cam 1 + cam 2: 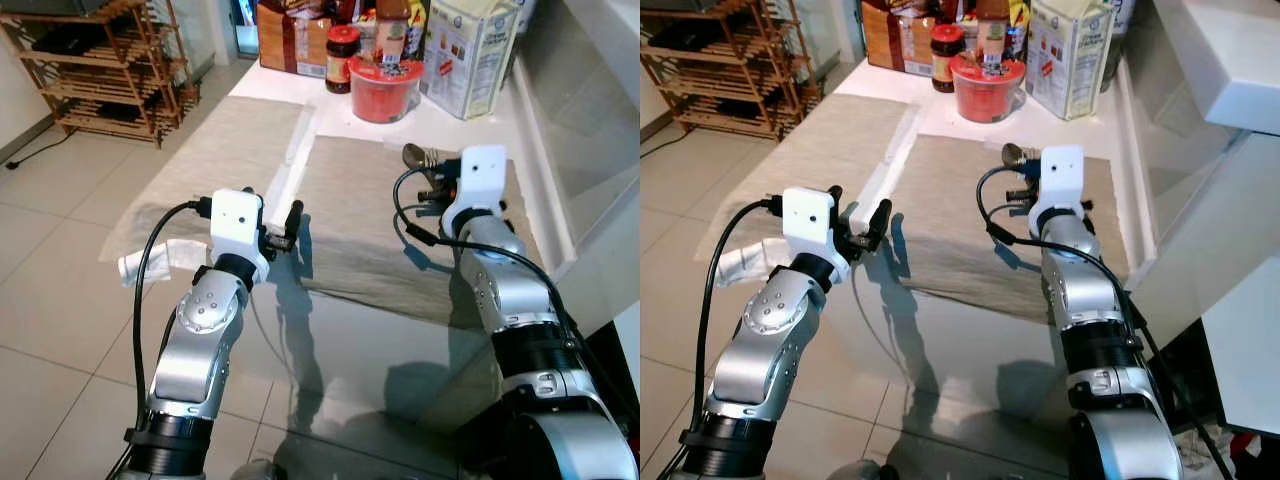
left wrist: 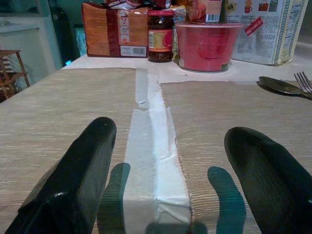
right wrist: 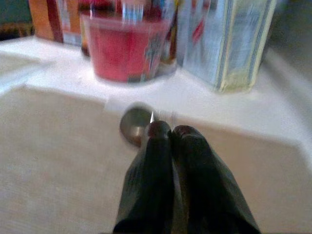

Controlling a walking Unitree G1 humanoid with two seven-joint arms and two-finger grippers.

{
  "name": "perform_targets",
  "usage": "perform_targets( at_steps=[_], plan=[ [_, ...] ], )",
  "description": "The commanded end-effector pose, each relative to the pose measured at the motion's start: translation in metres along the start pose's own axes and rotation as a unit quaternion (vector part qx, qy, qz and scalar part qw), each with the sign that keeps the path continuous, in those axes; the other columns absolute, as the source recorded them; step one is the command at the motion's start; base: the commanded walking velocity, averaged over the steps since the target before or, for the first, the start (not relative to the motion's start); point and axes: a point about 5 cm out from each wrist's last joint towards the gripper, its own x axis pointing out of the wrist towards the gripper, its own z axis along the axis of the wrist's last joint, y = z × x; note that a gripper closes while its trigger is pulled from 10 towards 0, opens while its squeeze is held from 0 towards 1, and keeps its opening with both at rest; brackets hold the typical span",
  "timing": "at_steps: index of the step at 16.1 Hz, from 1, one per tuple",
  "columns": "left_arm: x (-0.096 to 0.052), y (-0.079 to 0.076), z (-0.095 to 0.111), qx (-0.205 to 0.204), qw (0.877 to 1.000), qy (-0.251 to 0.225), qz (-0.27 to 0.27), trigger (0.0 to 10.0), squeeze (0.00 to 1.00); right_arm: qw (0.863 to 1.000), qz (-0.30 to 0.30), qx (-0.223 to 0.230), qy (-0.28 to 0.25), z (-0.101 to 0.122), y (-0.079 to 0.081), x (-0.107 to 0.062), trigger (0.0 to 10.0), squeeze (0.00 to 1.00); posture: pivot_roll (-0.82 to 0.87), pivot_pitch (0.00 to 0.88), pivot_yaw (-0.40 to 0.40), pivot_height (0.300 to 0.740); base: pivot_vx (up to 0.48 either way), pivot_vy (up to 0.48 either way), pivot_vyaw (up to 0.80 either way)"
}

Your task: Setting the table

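The surface is long and white, with two tan mats on it. The left mat is bare. The right mat has a spoon and a fork near its far edge. Between the mats runs a strip of white tape.

The right tool has its fingers pressed together on nothing, above the spoon and fork. It sits low over the far end of the right mat. The spoon and fork already lie on the mat, not held.

The left tool has its fingers apart and holds nothing. It hangs just above the white tape, one finger on each side.

The handles are hidden under the right tool's fingers, and that wrist view is blurry, so the fork is hard to see there. The carton at the far end is cut off at the top.
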Motion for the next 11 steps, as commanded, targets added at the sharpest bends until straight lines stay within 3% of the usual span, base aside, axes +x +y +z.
perform_targets(
  at_steps=[1, 3, 5, 8, 9, 10, 11],
  plan=[
    [0.001, 0.0, 0.001, 0.006, 1.0, 0.0, -0.001, 10.0, 0.0, 0.998, -0.019, -0.024, -0.05, 0.011, -0.005, -0.005, 0.0, 0.0, 0.03, 0.03, 0.019, 0.74, 0.0, 0.0, 0.0],
    [0.001, 0.0, 0.0, 0.006, 1.0, 0.0, -0.002, 10.0, 0.0, 0.992, -0.037, -0.045, -0.109, 0.027, -0.008, -0.01, 0.0, 0.0, 0.03, 0.031, 0.019, 0.74, 0.0, 0.0, 0.0],
    [0.0, -0.001, 0.0, 0.006, 1.0, 0.0, -0.002, 10.0, 0.0, 0.989, -0.039, -0.045, -0.135, 0.034, -0.007, -0.014, 0.0, 0.0, 0.02, 0.032, 0.019, 0.74, 0.0, 0.0, 0.0],
    [0.0, -0.001, -0.001, 0.005, 1.0, 0.001, -0.003, 10.0, 0.0, 0.991, -0.039, -0.039, -0.125, 0.03, -0.006, -0.015, 0.0, 0.0, 0.02, 0.034, 0.021, 0.74, 0.0, 0.0, 0.0],
    [0.0, -0.002, -0.001, 0.006, 1.0, 0.002, -0.004, 10.0, 0.0, 0.996, -0.022, -0.018, -0.082, 0.02, -0.002, -0.012, 10.0, 0.0, 0.03, 0.036, 0.023, 0.74, 0.0, 0.0, 0.0],
    [0.0, -0.002, -0.001, 0.006, 1.0, 0.003, -0.004, 10.0, 0.0, 0.998, -0.016, 0.006, -0.054, 0.013, 0.001, -0.011, 10.0, 0.53, 0.03, 0.037, 0.023, 0.74, 0.0, 0.0, 0.0],
    [0.0, -0.002, -0.001, 0.006, 1.0, 0.003, -0.004, 10.0, 0.0, 0.999, -0.012, 0.021, -0.044, 0.01, 0.002, -0.01, 10.0, 1.0, 0.03, 0.037, 0.021, 0.74, 0.0, 0.0, 0.0]
  ],
)
